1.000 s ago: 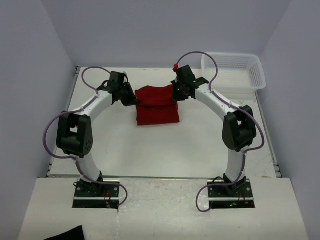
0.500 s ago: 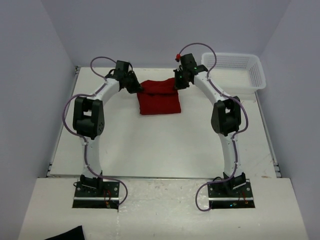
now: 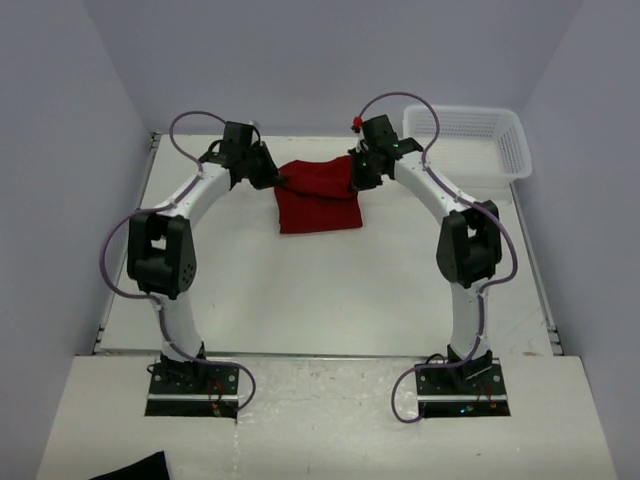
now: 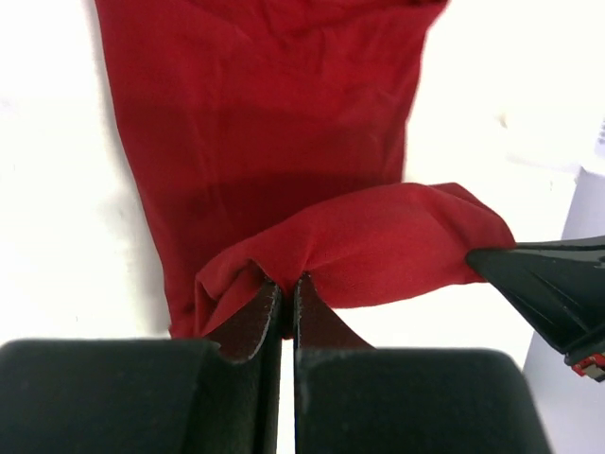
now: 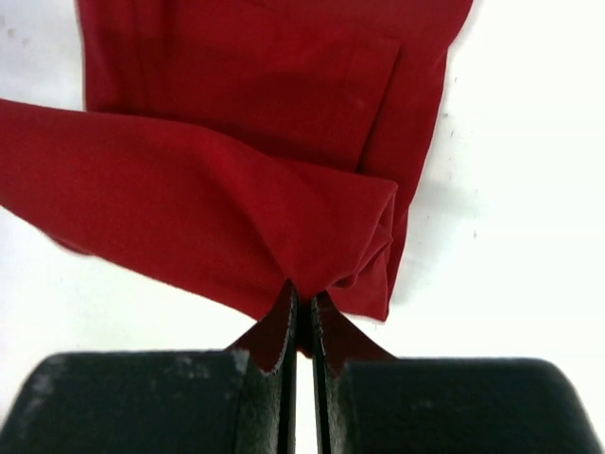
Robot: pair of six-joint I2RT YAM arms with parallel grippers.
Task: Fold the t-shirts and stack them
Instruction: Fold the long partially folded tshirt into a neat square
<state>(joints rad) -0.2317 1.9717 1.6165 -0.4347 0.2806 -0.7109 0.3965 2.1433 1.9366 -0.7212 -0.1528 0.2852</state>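
Note:
The dark red t-shirt (image 3: pixel 318 196) lies partly folded at the far middle of the table. My left gripper (image 3: pixel 277 181) is shut on its far left corner, and the cloth (image 4: pixel 284 170) bunches between the pads in the left wrist view. My right gripper (image 3: pixel 352 179) is shut on the far right corner. In the right wrist view the pinched edge (image 5: pixel 246 189) is lifted above the layer that lies flat. Both grippers hold the far edge a little above the table. The right gripper's tip shows at the right of the left wrist view (image 4: pixel 558 284).
A white mesh basket (image 3: pixel 468 140) stands at the far right, next to the right arm. A black cloth scrap (image 3: pixel 135 468) lies at the near left, off the table. The walls stand close behind the shirt.
Both grippers have carried the shirt's far edge away from the arm bases and then a little back. The fold has opened slightly and the lower arm links have shifted.

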